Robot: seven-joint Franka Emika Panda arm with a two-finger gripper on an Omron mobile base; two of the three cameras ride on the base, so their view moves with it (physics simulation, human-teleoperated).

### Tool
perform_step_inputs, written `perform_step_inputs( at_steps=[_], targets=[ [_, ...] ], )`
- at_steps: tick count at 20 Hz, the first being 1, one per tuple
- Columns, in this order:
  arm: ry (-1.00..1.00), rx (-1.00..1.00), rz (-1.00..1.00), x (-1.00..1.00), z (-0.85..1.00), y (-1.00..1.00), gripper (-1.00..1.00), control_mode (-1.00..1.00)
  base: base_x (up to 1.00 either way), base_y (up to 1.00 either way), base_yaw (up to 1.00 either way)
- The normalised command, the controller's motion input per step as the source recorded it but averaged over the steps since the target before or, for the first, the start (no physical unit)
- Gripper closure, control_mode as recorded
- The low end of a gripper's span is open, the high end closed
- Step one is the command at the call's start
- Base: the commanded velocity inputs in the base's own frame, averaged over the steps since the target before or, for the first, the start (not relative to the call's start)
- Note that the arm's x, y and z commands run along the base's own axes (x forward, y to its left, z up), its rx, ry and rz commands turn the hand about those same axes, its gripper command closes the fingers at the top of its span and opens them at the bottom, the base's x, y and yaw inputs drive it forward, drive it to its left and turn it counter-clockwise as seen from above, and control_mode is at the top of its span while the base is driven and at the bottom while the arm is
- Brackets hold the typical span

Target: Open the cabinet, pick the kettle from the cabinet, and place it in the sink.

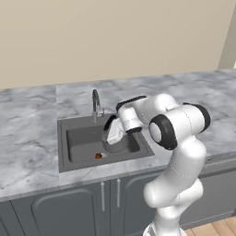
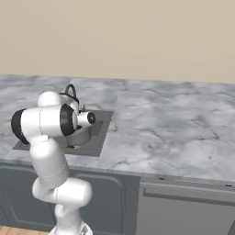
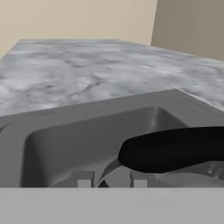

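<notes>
Where the kettle (image 1: 120, 144) sits in the sink (image 1: 69, 159), black handle (image 3: 175, 148) close up

You are looking at a home kitchen, rendered rather than real. A grey marble counter (image 1: 32, 138) runs along a plain beige wall (image 1: 92, 37), and a dark grey sink (image 1: 78, 143) is set into it with a slim arched faucet (image 1: 96, 103) at its back edge. Below the counter you can see grey base cabinets (image 1: 69, 207) with recessed-panel doors and 2 short vertical silver handles (image 1: 110, 193). At the lower right of the left base view, a strip of wooden floor (image 1: 216, 228) shows.
</notes>
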Motion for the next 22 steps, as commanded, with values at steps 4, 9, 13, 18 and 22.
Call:
perform_step_inputs(
  at_steps=[4,9,13,18,22],
  targets=[
    [0.0,-0.08,0.0,0.24,-0.14,0.06,1.0,-1.0,0.0,0.0,0.0],
    [-0.04,-0.01,0.0,0.17,-0.19,0.08,1.0,-1.0,0.0,0.0,0.0],
    [-0.11,0.0,0.0,0.13,-0.24,0.03,1.0,-1.0,0.0,0.0,0.0],
    [-0.08,0.0,0.0,0.08,-0.3,0.01,1.0,-1.0,0.0,0.0,0.0],
    [0.0,0.0,0.0,0.14,-0.27,0.05,1.0,-1.0,0.0,0.0,0.0]
  ],
)
